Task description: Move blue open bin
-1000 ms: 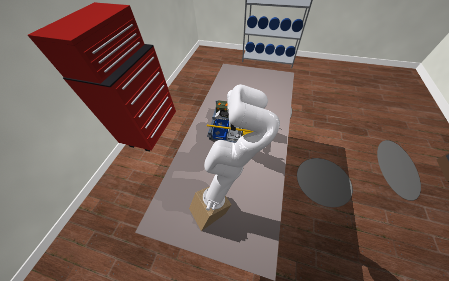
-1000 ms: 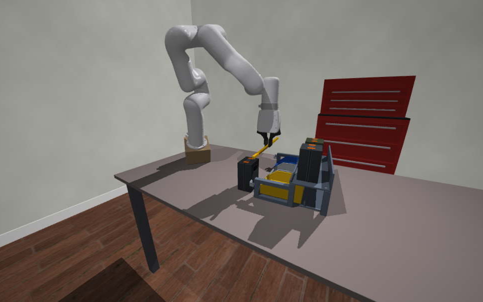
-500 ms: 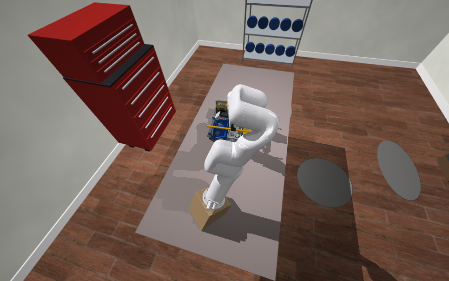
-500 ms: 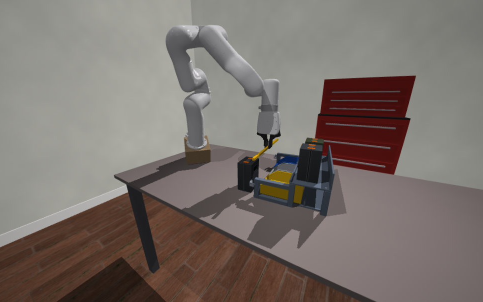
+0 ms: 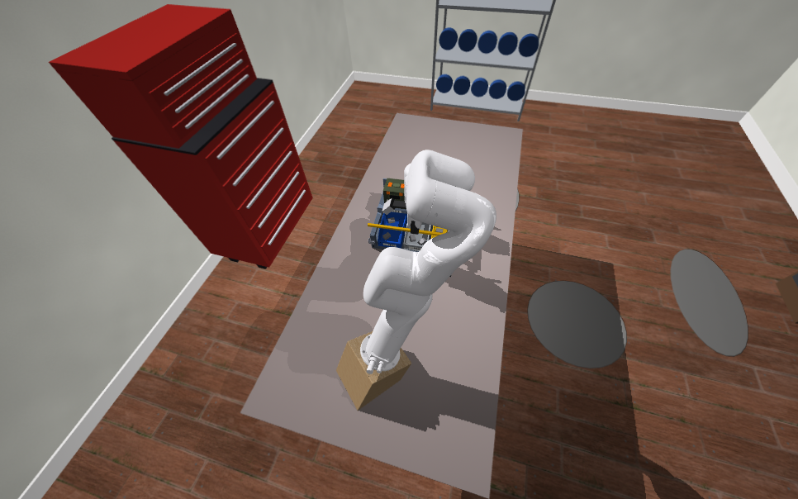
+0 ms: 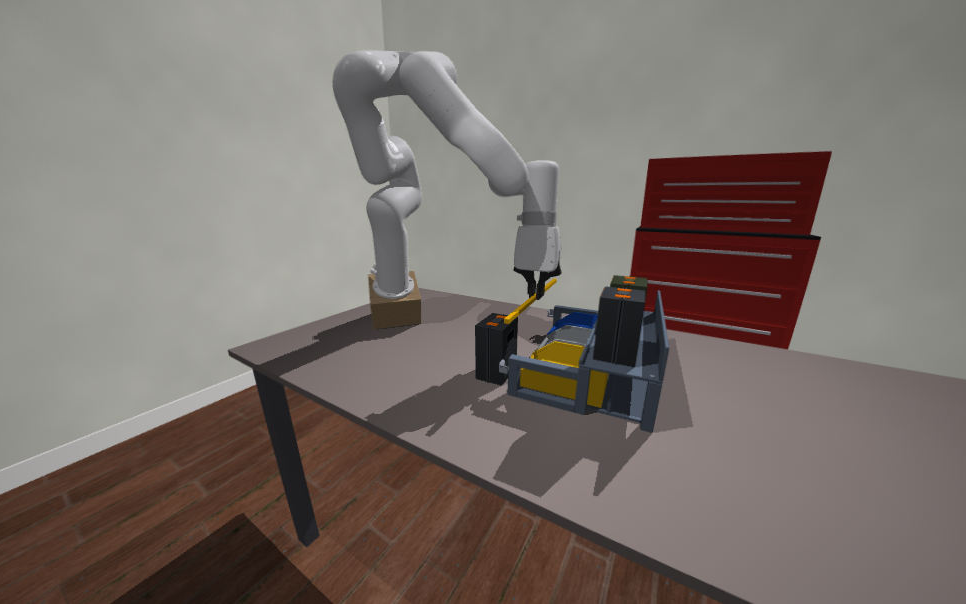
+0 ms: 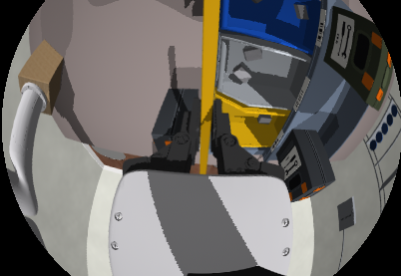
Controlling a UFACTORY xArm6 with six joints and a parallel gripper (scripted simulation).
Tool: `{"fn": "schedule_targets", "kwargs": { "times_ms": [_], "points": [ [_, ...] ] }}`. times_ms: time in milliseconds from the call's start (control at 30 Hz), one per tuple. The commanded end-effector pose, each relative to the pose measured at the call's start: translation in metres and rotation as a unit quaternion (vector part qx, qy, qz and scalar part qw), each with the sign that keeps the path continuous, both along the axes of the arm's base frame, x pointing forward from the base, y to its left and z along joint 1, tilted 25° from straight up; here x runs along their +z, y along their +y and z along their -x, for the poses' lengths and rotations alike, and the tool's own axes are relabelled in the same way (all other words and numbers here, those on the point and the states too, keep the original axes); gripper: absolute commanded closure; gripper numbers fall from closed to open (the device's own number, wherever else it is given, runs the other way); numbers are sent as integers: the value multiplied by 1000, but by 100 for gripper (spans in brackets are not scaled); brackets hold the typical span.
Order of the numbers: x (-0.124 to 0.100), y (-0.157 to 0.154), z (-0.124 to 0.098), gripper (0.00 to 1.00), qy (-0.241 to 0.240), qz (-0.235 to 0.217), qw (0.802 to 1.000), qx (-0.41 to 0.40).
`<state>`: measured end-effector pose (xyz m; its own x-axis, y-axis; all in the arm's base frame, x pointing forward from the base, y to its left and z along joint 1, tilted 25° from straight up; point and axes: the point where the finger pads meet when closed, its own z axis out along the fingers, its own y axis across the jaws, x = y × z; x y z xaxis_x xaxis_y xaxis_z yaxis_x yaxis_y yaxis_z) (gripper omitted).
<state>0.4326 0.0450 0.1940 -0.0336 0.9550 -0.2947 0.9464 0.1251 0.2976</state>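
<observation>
The blue open bin sits at one end of the slate-grey shelf, with small grey parts inside. A light grey bin is beside it, then a yellow bin. My gripper is shut on a long yellow bar. It holds the bar raised above the bins' open front side. In the top view, the arm hides part of the bins. Whether the bar touches anything is unclear.
A black case stands on the table in front of the shelf's yellow-bin end, near the bar's end. Another black case and a dark green case stand at the shelf's back.
</observation>
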Motion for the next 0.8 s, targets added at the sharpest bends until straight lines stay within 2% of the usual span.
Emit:
{"fn": "schedule_targets", "kwargs": {
  "times_ms": [0,533,700,767],
  "points": [
    [1,0,-1,100,-2,-1,1000,0],
    [-1,0,-2,100,-2,-1,1000,0],
    [-13,-5,36,100,-2,0,1000,0],
    [-13,-5,36,100,-2,0,1000,0]
  ]
}}
